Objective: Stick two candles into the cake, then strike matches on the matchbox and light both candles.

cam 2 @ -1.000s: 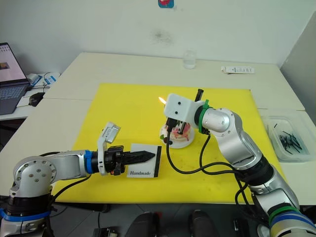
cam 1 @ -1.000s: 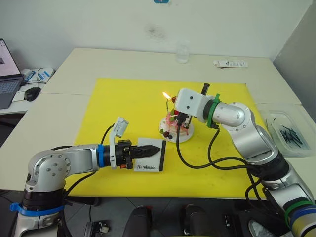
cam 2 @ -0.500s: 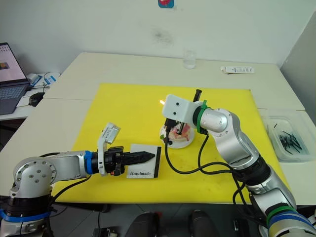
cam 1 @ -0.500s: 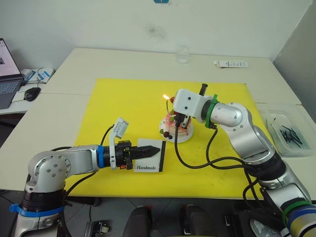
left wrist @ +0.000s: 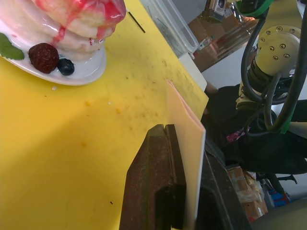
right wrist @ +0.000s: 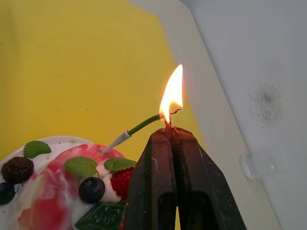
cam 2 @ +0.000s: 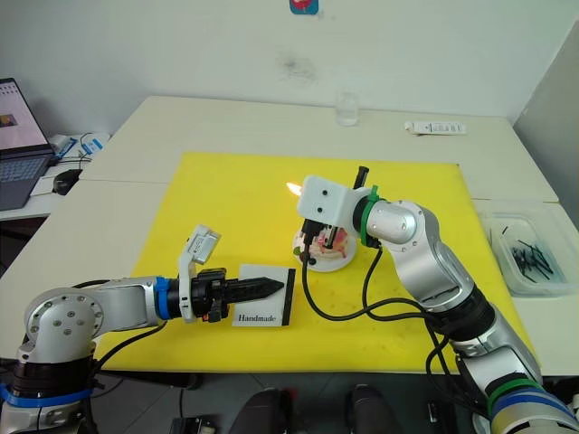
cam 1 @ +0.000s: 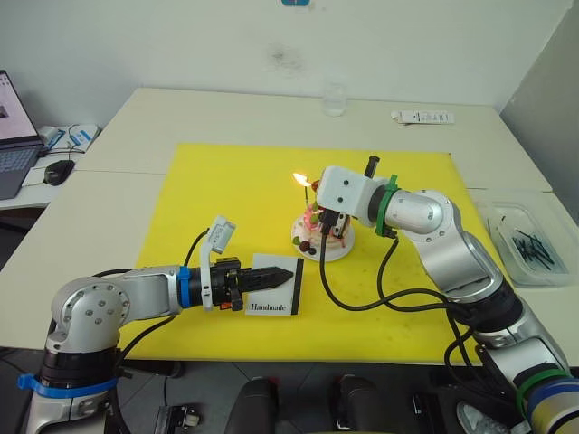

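Nearest, lower left of head views: left end effector (cam 1: 288, 272) clamped on matchbox (cam 1: 278, 287), fingers (left wrist: 158, 191) pinching the thin white box edge-on, box held upright over yellow mat (cam 1: 226, 190) with "Handmade" print facing head camera and black strip along its right side. Matchbox just left and below cake, apart from it.

Centre of frame: cake (cam 1: 318, 233), pink, on small white plate (left wrist: 72, 74), sitting on mat mid-frame. Berries and green leaves visible on top and at plate rim in wrist views.

Right end effector (right wrist: 171, 132) directly over cake, fingers (right wrist: 156, 167) pressed together, clamped on a burning match (right wrist: 169, 125); only the charred tip showing above the fingertips. Flame (right wrist: 171, 93) at match tip, touching the upper end of one candle (right wrist: 139, 127), thin greenish stick with pale base, stuck tilted into cake top. Flame also seen in head views (cam 1: 300, 179) just upper left of right wrist housing. Second candle not discernible, cannot tell.

Right edge of frame: clear plastic tray (cam 1: 527, 237) on tabletop (cam 1: 136, 127), holding dark sticks (cam 1: 529, 244), right beside mat.

Far: clear glass (cam 1: 334, 98) beyond mat's top edge; white remote-like object (cam 1: 422, 117) upper right. Left edge: laptop (cam 1: 14, 136) and mouse (cam 1: 59, 171).
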### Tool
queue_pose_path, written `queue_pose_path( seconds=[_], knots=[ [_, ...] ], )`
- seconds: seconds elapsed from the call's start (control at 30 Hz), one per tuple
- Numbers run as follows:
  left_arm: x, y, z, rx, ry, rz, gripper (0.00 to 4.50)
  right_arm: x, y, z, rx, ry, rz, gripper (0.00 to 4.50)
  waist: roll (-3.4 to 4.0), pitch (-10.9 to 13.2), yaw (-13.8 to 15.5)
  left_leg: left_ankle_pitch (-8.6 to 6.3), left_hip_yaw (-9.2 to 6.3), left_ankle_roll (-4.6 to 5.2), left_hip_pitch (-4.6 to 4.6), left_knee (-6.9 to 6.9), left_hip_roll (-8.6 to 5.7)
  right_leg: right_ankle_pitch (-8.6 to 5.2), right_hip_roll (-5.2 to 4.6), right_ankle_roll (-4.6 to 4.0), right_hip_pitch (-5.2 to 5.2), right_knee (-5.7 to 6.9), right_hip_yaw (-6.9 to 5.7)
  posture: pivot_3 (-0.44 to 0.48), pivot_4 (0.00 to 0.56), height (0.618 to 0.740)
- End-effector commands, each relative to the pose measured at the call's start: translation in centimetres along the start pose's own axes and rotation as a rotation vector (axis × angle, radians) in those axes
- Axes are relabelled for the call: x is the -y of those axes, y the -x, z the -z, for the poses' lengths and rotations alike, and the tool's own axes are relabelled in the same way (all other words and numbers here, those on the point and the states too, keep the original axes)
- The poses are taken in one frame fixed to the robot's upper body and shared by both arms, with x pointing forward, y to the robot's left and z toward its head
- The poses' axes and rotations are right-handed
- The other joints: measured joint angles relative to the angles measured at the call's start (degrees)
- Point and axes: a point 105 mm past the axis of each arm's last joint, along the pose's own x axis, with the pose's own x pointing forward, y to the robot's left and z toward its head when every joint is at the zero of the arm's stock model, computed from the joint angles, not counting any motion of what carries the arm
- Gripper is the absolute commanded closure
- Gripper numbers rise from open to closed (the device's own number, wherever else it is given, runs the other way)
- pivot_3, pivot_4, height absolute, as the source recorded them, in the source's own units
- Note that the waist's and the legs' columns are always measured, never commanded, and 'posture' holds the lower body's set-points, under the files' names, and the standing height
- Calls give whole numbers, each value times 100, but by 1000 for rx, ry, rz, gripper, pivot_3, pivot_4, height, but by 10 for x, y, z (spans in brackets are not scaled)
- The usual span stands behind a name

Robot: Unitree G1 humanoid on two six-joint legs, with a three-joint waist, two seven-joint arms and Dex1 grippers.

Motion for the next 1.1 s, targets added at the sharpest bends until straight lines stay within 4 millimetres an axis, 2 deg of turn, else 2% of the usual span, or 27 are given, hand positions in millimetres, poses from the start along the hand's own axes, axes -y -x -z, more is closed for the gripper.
queue_pose_path(
  seconds=[0.03,0.33,0.4,0.57,0.7,0.83,0.9,1.0,1.1],
  knots=[
    [7,2,-6,21,-36,18,4500,4,3,-6,19,26,21,4473,0,0,0,0,0,0,0,0,0,0,0,0,0,0,0,0,150,738],
    [7,2,-6,22,-37,19,4500,4,4,-7,24,19,17,4473,0,0,0,0,0,0,0,0,0,0,0,0,0,0,0,0,150,738],
    [7,1,-6,21,-37,19,4500,9,7,-10,35,9,35,4473,0,0,0,0,0,0,0,0,0,0,0,0,0,0,0,0,150,738],
    [7,1,-6,21,-37,23,4500,41,27,-21,66,-59,159,4473,0,0,3,0,-1,0,-1,0,0,0,0,0,0,-1,0,0,150,738],
    [9,0,-6,14,-34,40,4500,65,47,-21,65,-122,253,4473,0,0,4,0,0,0,0,0,0,0,-1,0,0,0,0,0,150,738],
    [12,-3,-6,6,-33,62,4500,88,78,3,-12,-181,365,4473,0,0,26,0,-1,0,-1,-1,-2,1,-1,-2,0,-1,-3,0,150,738],
    [14,-5,-6,4,-31,74,4500,97,106,35,-121,-225,440,4473,-1,0,60,0,1,0,-2,-1,-5,1,-4,-2,1,-6,-2,0,150,738],
    [15,-7,-5,3,-26,85,4500,102,140,69,-243,-268,523,4473,-1,0,122,-1,6,0,-3,-3,-9,0,-9,-1,5,-16,1,0,150,738],
    [17,-9,-4,2,-20,99,4500,97,172,101,-355,-316,581,4473,1,0,136,-1,11,1,-4,-4,-11,-1,-9,1,2,-14,7,0,150,738]
  ],
)
